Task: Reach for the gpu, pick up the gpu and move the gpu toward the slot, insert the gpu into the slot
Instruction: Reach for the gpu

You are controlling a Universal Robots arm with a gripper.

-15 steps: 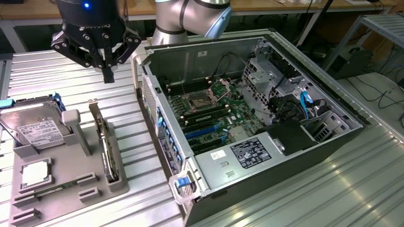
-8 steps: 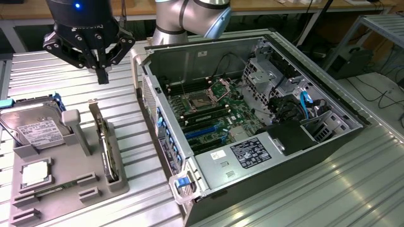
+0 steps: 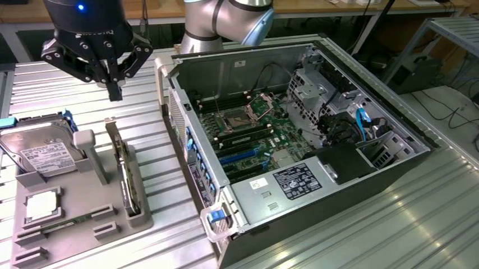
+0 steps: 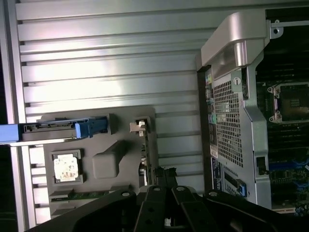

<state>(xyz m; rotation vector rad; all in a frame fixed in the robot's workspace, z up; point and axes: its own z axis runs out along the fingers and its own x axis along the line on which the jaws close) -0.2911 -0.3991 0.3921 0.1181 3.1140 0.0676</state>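
Over on the exterior view's left, the black robot gripper point(image 3: 114, 94) hangs above the ribbed metal table point(image 3: 150, 73), its two fingers pressed tight together with nothing between them. Just below it the gpu point(image 3: 124, 168), a thin dark circuit card with a silver metal end bracket, stands on its long edge in a groove of the grey moulded holder tray point(image 3: 86, 224). The fingers are clear of the card, nearest its bracket end. Seen from the wrist, the closed gripper point(image 4: 163, 173) points down beside the card point(image 4: 143, 157), which shows edge-on. A silver boxy hard drive point(image 3: 41, 151) with a blue rail and a small square silver processor chip point(image 3: 42, 204) share the same tray. Toward the exterior view's right, the open black computer case point(image 3: 374, 168) lies on its side. On its green motherboard point(image 3: 281, 137) is the long narrow blue plastic slot point(image 3: 239, 153), well apart from the card.
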